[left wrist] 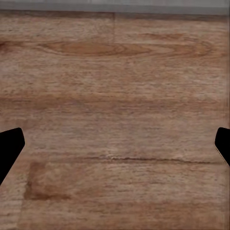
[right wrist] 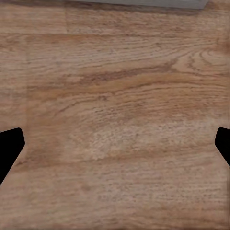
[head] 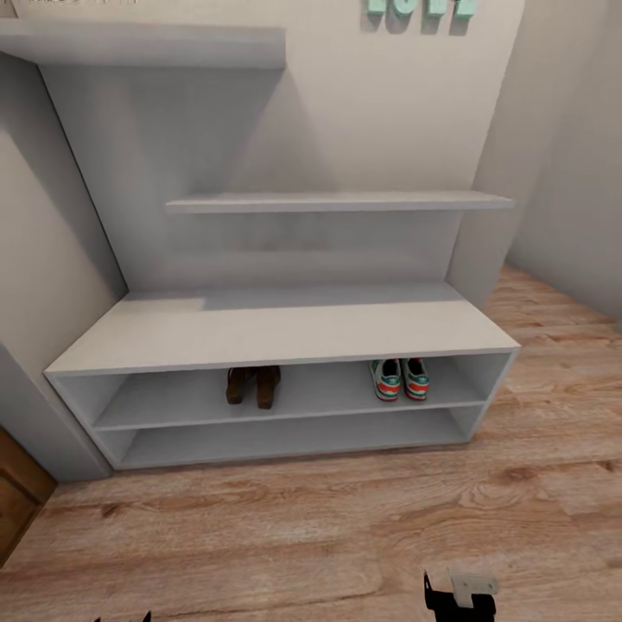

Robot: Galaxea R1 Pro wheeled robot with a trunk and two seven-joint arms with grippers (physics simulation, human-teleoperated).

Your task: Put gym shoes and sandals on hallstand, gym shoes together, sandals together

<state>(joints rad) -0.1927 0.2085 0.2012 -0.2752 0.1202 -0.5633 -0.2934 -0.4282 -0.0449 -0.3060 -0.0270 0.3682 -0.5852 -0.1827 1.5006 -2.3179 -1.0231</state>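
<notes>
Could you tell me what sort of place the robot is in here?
Probably a home hallway: a grey shoe rack holding sneakers and sandals, wall shelves above, wood-plank floor.

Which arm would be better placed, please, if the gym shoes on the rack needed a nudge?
Probably the right. The gym shoes sit toward the right end of the hallstand upper open shelf, and the right gripper shows at that side. Both sets of jaws are open and empty over the corridor floor.

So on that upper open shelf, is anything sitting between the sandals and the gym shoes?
No. In the head view the sandals stand left of centre, the gym shoes toward the right, and only bare grey shelf runs between them.
</notes>
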